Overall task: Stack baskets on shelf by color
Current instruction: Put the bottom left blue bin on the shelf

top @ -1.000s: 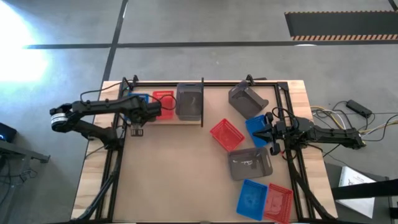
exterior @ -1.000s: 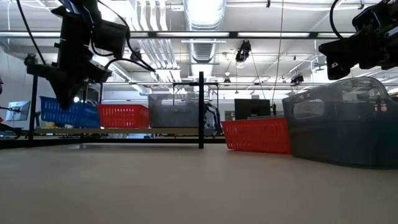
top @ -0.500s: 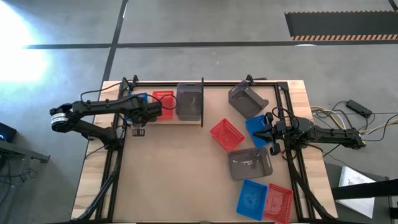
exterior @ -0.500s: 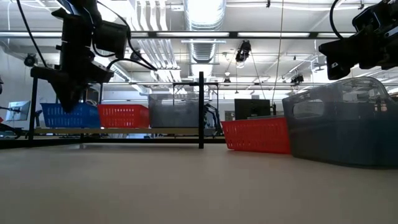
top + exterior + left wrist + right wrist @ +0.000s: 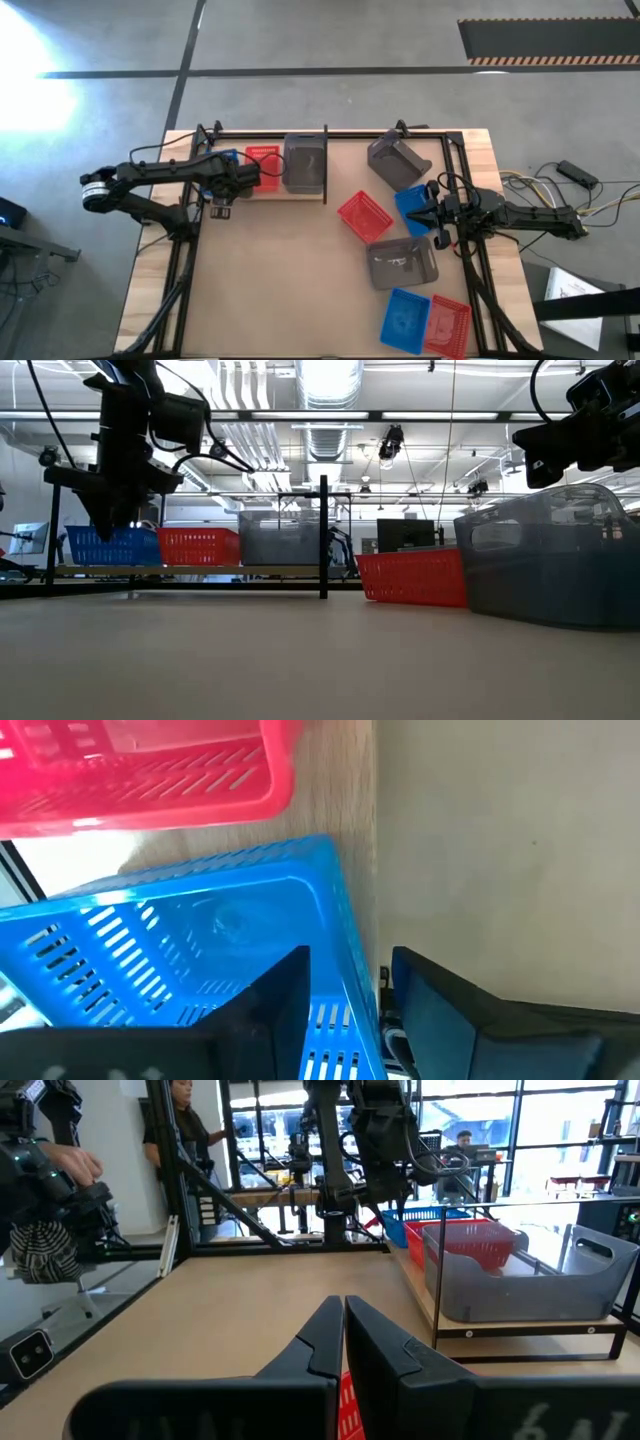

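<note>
The left hand [image 5: 226, 182] is over the left end of the shelf [image 5: 268, 194], its two fingers [image 5: 270, 1010] straddling the near wall of a blue basket [image 5: 190, 950], one finger inside the basket and the other outside it, but it does not yet grip that wall. The blue basket sits on the shelf's pale board at its left end, with a red basket [image 5: 262, 165] just beside it and a dark grey basket [image 5: 304, 162] next along, up against the dark upright divider [image 5: 326, 165]. In the low view the three stand in a row on the shelf: blue [image 5: 110, 545], red [image 5: 198, 546], grey [image 5: 280, 543].

The right hand [image 5: 432, 222] waits at the right side of the worktop [image 5: 280, 280], its fingers [image 5: 325, 1342] pressed together with nothing between them. Just beside it lie a blue basket [image 5: 412, 205], a red one [image 5: 364, 217] and a dark grey one [image 5: 402, 262], all off the shelf. Another grey basket [image 5: 398, 160] rests tilted near the far right corner. At the near edge a blue basket [image 5: 405, 318] and a red basket [image 5: 448, 325] lie side by side, touching.
</note>
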Robot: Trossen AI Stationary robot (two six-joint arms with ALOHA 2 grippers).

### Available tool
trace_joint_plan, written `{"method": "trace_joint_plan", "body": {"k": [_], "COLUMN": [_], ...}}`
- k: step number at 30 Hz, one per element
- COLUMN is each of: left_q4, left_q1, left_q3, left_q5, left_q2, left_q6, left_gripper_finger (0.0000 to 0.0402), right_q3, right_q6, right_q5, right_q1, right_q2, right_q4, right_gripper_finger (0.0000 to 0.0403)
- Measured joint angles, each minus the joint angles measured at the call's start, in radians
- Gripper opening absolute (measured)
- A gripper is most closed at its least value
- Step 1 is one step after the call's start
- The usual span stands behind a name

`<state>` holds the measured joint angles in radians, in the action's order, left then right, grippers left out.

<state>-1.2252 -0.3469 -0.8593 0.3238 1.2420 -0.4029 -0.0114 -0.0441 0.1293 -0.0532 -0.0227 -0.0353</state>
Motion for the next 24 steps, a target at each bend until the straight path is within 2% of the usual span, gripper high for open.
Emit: {"method": "trace_joint_plan", "body": {"k": [6, 17, 24], "left_q4": [0.005, 0.008, 0.014], "left_q1": [0.001, 0.001, 0.000], "left_q3": [0.000, 0.000, 0.000], "left_q5": [-0.001, -0.001, 0.007], "left_q2": [0.001, 0.001, 0.001], "left_q6": [-0.025, -0.059, -0.072], "left_gripper_finger": [0.0118, 0.0010, 0.0008], "right_q3": [0.000, 0.000, 0.000], "right_q6": [0.000, 0.000, 0.000], "right_q5": [0.000, 0.000, 0.000], "right_q1": [0.000, 0.000, 0.000], "right_q2": [0.000, 0.000, 0.000], "right_q4": [0.000, 0.000, 0.000], "right_gripper_finger": [0.0009, 0.0009, 0.0009]}}
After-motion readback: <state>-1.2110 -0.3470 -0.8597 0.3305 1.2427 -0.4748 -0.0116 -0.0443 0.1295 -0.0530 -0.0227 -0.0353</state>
